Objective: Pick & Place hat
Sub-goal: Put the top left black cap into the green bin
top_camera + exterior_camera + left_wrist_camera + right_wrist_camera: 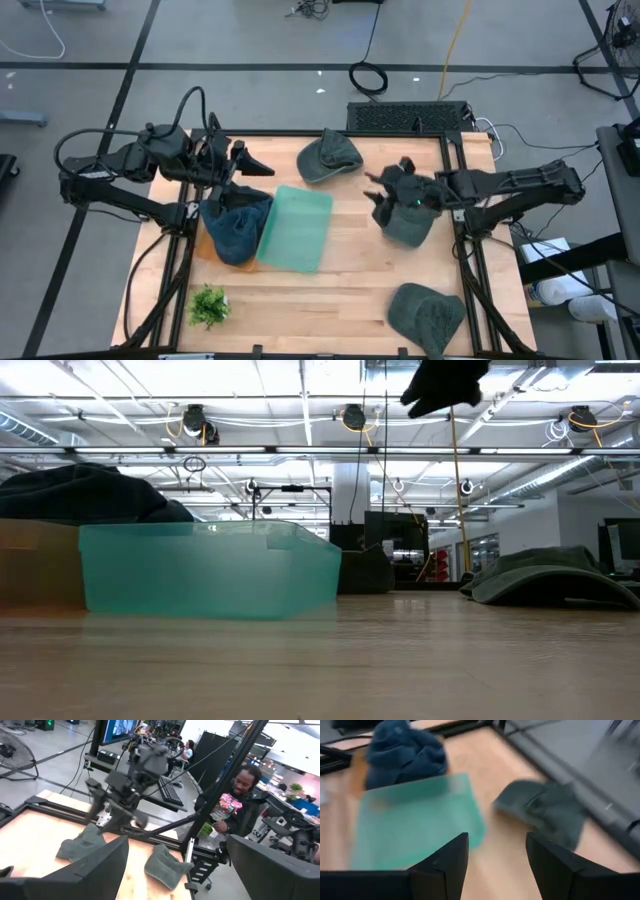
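Note:
Three green hats lie flat on the wooden table: one at the far middle (328,158), one at the right (412,230), one at the near right (425,315). Dark blue hats (235,228) are piled in a brown bin beside an empty teal bin (296,230). My right gripper (380,198) hangs half open in the air just left of the right-hand hat (80,847) and points toward the teal bin (415,820); nothing is between its fingers (497,840). My left gripper (250,175) stands open, raised above the blue hats, holding nothing (177,842).
A small green plant (208,306) stands at the near left. Black frame rails run along the table's left and right sides. A person (240,805) sits beyond the right edge. Bare wood lies between the teal bin and the near-right hat.

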